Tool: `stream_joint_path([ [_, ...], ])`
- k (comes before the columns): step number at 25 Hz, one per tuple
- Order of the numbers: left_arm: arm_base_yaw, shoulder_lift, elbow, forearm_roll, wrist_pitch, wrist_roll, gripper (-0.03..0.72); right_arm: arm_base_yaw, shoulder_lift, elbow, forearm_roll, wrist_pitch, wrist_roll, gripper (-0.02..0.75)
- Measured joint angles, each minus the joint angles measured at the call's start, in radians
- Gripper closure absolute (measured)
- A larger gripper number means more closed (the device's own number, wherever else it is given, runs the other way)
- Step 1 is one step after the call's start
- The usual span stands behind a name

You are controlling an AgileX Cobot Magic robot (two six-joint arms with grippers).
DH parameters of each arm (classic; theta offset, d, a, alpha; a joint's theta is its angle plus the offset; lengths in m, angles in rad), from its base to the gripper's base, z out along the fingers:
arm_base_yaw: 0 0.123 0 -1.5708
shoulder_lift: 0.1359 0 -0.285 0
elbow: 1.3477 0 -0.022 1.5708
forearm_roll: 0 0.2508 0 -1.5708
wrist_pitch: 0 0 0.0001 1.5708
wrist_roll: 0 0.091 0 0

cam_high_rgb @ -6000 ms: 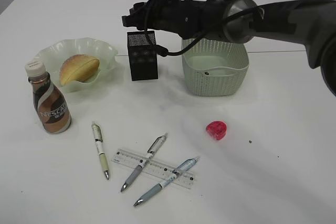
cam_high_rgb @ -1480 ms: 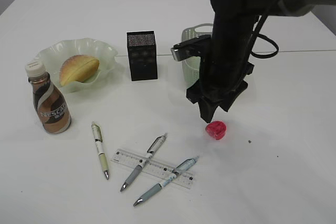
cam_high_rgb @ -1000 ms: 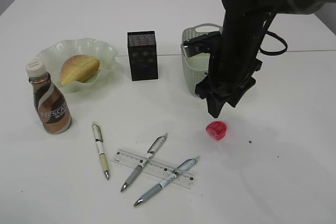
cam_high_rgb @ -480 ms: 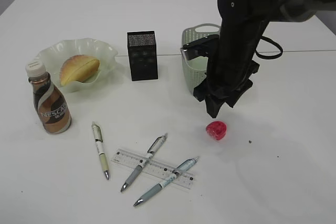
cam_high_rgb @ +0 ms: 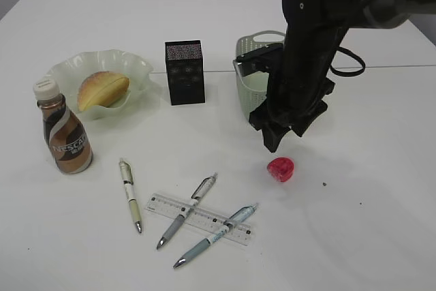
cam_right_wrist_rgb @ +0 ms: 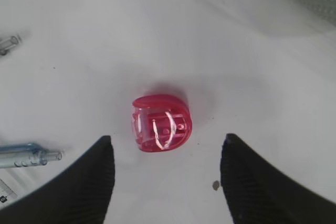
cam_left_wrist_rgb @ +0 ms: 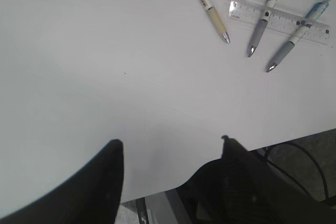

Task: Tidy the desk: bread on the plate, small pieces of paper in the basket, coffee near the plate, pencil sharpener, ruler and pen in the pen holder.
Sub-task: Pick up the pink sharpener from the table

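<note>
**Right hand lining up over the pencil sharpener**

Going left to right along the bench [cam_high_rgb: 381, 236]: the coffee [cam_high_rgb: 63, 133] is standing upright near the left edge, just in front of the plate [cam_high_rgb: 139, 66], and the bread [cam_high_rgb: 102, 89] is lying in that plate, so those two jobs look finished. The pen holder [cam_high_rgb: 184, 71] is standing upright toward the far edge, between plate and basket [cam_high_rgb: 249, 52], seemingly waiting for what belongs in it. Toward the near edge, three pens are lying loose: one alone [cam_high_rgb: 130, 194], and two [cam_high_rgb: 187, 210] [cam_high_rgb: 215, 234] resting across the clear ruler [cam_high_rgb: 199, 218].

The left hand [cam_left_wrist_rgb: 170, 153] is hanging released and empty over bare bench near the front edge, probably parked out of the way.

Right of the pens, the red pencil sharpener [cam_right_wrist_rgb: 161, 122] is sitting alone on the bench in front of the basket. The right hand [cam_right_wrist_rgb: 164, 153] is hovering above it, fingers spread and gripping nothing, the sharpener framed between them, which suggests it is aligning for a straight-down pick. Being small and rounded, the sharpener could slip if the pinch lands off-centre.
</note>
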Motion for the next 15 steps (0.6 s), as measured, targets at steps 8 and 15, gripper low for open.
stream_joint_path([
  [8, 0.000, 0.000, 0.000, 0.000, 0.000, 0.000, 0.254, 0.000, 0.040, 0.000, -0.006, -0.009, -0.010, 0.181],
  [15, 0.000, 0.000, 0.000, 0.000, 0.000, 0.000, 0.254, 0.000, 0.075, 0.000, -0.006, -0.013, -0.030, 0.181],
])
